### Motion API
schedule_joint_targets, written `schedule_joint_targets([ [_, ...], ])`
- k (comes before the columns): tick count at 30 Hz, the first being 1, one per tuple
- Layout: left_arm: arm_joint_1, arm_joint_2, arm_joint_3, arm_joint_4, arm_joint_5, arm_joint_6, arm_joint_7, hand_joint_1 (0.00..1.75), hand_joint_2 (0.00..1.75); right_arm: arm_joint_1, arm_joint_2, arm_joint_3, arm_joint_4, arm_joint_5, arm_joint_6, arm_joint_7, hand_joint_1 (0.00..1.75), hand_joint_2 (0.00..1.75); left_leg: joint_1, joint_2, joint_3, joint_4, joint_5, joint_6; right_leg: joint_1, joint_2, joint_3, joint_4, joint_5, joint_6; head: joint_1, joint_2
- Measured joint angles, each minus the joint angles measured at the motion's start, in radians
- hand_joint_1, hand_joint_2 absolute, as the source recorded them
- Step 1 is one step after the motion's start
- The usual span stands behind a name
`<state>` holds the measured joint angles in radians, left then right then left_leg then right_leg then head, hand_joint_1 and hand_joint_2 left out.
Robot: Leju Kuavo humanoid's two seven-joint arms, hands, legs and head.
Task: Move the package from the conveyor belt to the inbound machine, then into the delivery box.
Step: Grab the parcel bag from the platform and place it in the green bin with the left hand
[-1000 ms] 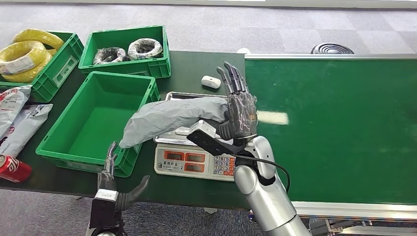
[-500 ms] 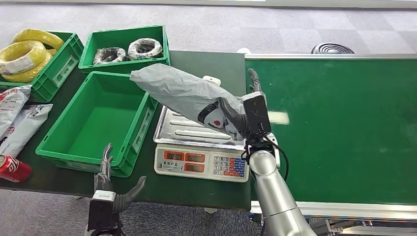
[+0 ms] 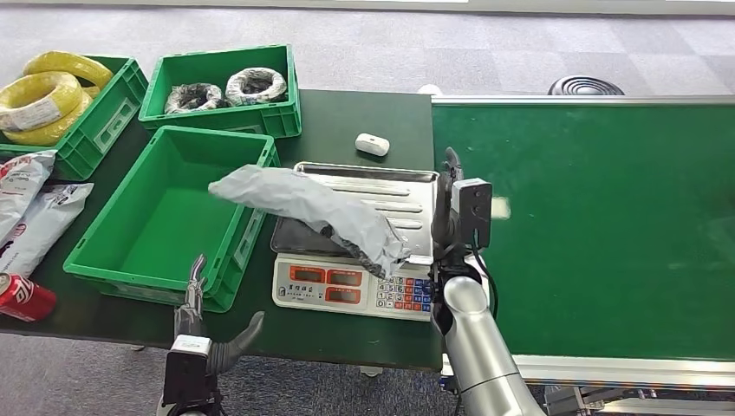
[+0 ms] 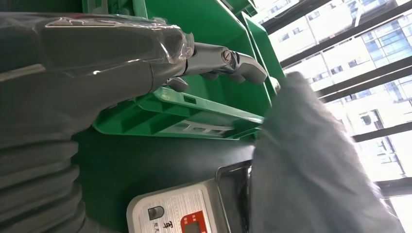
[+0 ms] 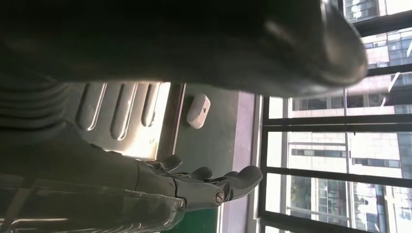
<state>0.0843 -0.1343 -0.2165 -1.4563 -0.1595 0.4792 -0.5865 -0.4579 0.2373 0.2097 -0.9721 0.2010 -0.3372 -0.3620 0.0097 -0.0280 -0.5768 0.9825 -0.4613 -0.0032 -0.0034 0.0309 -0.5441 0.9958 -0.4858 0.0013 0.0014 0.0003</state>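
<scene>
A grey package is falling slanted at centre frame over the steel tray of the inbound machine, its upper end overhanging the rim of the empty green delivery box at left. The right hand stands edge-on beside the tray, mostly hidden behind its wrist camera; in the right wrist view its fingers reach out apart, holding nothing. At lower left the left hand hovers with fingers spread, empty. The green conveyor belt fills the right
</scene>
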Motion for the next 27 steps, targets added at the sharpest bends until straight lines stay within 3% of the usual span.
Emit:
schedule_joint_targets([
  [6, 0.002, -0.001, -0.001, 0.0, -0.009, -0.006, 0.002, 0.0, 1.75, 0.023, -0.007, 0.0, -0.019, 0.055, -0.099, -0.047, 0.0, 0.0, 0.0, 0.0, 0.0, 0.0, 0.0, 0.0, 0.0, 0.0, 0.0, 0.0, 0.0, 0.0, 0.0, 0.0],
  [13, 0.017, -0.004, 0.004, 0.0, -0.012, -0.005, -0.005, 0.0, 1.75, 0.181, -0.005, -0.068, -0.289, 0.03, -0.347, -0.249, 0.0, 0.0, 0.0, -0.001, -0.001, 0.0, -0.001, 0.0, 0.0, -0.001, 0.0, 0.0, -0.001, 0.001, 0.0, 0.0],
  [20, 0.025, -0.002, 0.016, 0.0, 0.005, -0.001, -0.027, 0.0, 1.75, 0.346, 0.022, -0.25, -0.503, 0.144, -0.361, -0.282, 0.0, 0.0, 0.0, -0.001, -0.001, 0.0, -0.001, 0.0, 0.0, -0.001, 0.0, -0.001, -0.001, 0.001, 0.0, 0.0],
  [27, 0.035, 0.006, 0.027, -0.002, 0.022, 0.024, -0.06, 0.0, 1.75, 0.434, 0.063, -0.389, -0.609, 0.288, -0.361, -0.301, 0.0, 0.0, 0.0, -0.001, 0.0, 0.0, -0.001, 0.0, 0.0, -0.001, 0.0, 0.0, -0.001, 0.001, 0.0, 0.0],
])
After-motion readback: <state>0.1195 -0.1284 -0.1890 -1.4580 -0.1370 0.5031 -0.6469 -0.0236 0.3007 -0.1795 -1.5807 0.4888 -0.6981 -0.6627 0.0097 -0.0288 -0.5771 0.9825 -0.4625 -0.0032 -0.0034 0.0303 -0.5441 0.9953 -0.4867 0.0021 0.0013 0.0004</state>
